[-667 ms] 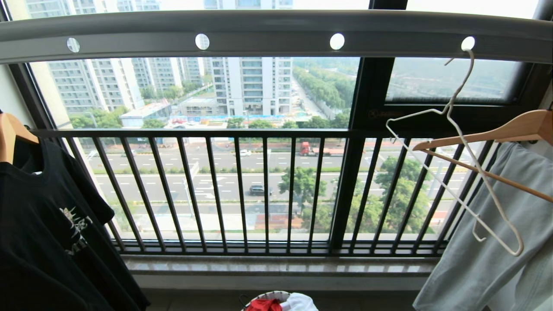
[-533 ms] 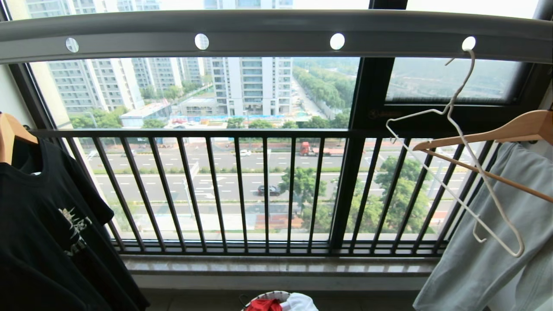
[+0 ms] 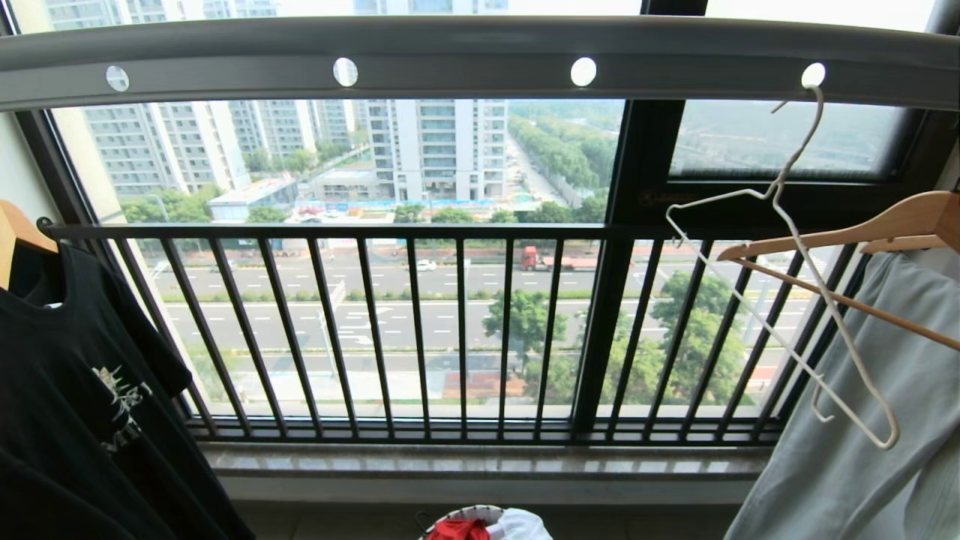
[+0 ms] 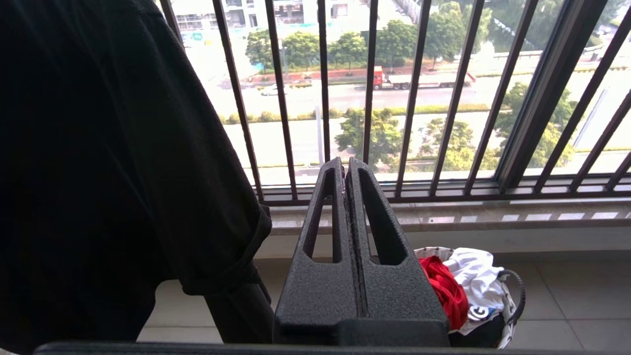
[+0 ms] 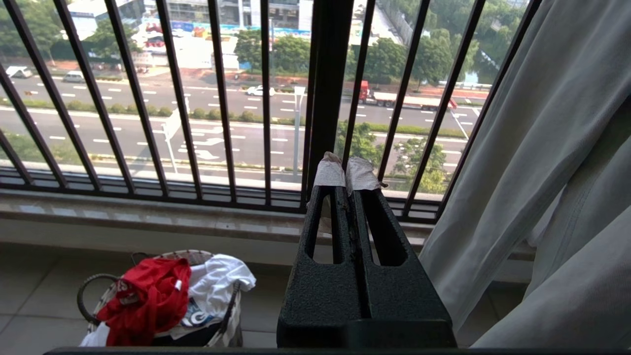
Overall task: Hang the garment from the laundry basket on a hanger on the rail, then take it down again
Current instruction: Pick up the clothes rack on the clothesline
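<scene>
Setting: high-rise window bay, tiled floor, stone sill (image 3: 480, 463); black barred window railing (image 3: 420, 330) in front of the glass, road and tower blocks beyond.
Rail: wide flat grey metal bar (image 3: 465, 56) overhead, spanning the head view, with a row of round holes.
Hanger: thin white wire hanger (image 3: 787, 247), bare, its hook through the rightmost hole of the rail — body hanging tilted, partly in front of the pale grey garment.
Laundry basket: small round basket (image 5: 98, 291) with patterned white rim and black loop handles, on the floor below the sill; only its top edge shows in the head view.
Garment: red T-shirt (image 5: 148, 296) crumpled in the laundry basket, draped over its rim, beside a white cloth (image 5: 217, 281) — neither gripper touches it.
Black printed T-shirt: (image 3: 82, 390) on a wooden hanger (image 3: 19, 232), far left.
Pale grey garment: (image 3: 870, 420) on a wooden hanger, far right.
Left gripper: (image 4: 345, 165) fingers pressed together, empty, raised just beside the black T-shirt's sleeve.
Right gripper: (image 5: 345, 170) taped fingertips closed against each other, empty, raised near the pale grey garment.
</scene>
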You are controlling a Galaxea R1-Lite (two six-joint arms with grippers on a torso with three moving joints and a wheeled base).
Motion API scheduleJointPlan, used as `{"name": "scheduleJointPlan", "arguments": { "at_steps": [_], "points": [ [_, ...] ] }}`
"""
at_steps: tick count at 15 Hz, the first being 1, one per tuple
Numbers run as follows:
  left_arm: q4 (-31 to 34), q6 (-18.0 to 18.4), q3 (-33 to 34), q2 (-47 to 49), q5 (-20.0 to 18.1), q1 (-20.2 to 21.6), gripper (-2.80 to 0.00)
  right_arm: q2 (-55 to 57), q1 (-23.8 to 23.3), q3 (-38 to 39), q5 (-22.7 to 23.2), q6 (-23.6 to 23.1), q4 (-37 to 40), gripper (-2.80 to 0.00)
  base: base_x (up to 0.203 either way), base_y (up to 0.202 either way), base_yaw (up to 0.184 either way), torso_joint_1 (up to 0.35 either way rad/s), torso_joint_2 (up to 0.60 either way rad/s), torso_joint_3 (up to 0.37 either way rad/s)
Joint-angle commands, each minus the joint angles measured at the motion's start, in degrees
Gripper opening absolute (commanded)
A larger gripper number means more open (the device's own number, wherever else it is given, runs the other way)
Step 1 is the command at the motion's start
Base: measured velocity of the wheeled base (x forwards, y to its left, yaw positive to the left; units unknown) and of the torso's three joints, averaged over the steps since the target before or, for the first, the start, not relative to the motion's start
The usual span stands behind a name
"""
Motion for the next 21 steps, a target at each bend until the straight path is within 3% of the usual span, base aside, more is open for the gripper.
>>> {"name": "scheduleJointPlan", "arguments": {
  "at_steps": [1,5,12,16,21],
  "points": [
    [0.0,0.0,0.0,0.0,-0.1,0.0,-2.8,0.1,0.0,0.0,-0.1,0.7,0.0,-2.8,0.0,0.0,0.0,0.0,0.0,0.0],
    [0.0,0.0,0.0,0.0,-0.1,0.0,-2.8,0.2,0.0,-2.7,-0.5,1.2,0.6,-2.8,0.0,0.0,0.0,0.0,0.0,0.0],
    [0.1,0.0,0.0,0.0,0.0,0.0,-2.8,16.2,0.0,-20.6,-0.5,1.1,3.0,-2.8,0.0,0.0,0.0,0.0,0.0,0.0],
    [0.0,0.0,0.0,0.0,0.0,0.0,-2.8,34.0,-0.4,-41.4,-1.0,1.7,11.3,-2.8,0.0,0.0,0.0,0.0,0.0,0.0],
    [0.0,0.0,0.0,0.0,-0.1,0.0,-2.8,57.0,-0.6,-75.5,-2.2,4.9,34.2,-2.8,0.0,0.0,0.0,0.0,0.0,0.0]
  ]
}}
